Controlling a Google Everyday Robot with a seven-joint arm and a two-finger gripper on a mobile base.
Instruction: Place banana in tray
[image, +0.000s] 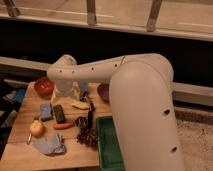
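Gripper released, jaws spread, empty, low over table for grasp. Small pale yellow curved banana just beside it. Large rectangular green plastic tray near, nearer camera, awaiting drop.

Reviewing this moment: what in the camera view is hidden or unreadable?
- the tray: camera view, its right side is hidden behind the robot's arm, and its near end is cut off by the bottom edge.
- the purple bowl: its right part is behind the arm.
- the gripper: a pale shape at the arm's end, up and left of the banana; they do not touch.
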